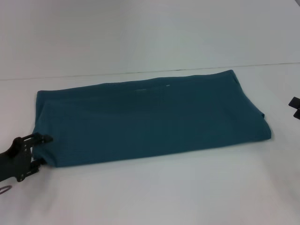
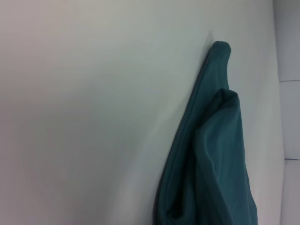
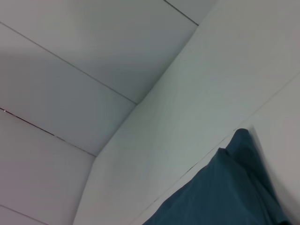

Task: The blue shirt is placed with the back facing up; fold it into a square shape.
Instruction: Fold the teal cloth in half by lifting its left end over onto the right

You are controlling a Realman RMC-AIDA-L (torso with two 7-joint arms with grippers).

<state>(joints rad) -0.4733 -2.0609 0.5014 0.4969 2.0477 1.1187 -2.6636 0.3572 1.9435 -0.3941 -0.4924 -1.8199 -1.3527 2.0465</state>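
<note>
head: shirt (image 1: 154, 119) lies on desk (image 1: 187, 187) as a long band running left-right, left gripper (image 1: 41, 150) at its left end, jaws open astride the corner; right gripper (image 1: 295, 108) off the right end, jaws unclear. left wrist: shirt edge close, layered. right wrist: shirt corner near, so next fold goes end-to-end.

A plain white surface (image 1: 154, 197) is shown filling the lower part of the head view. Behind it, a pale wall (image 1: 140, 33) is seen, met along a thin straight seam. In the right wrist view, panel joints are visible on the wall (image 3: 70, 93).
</note>
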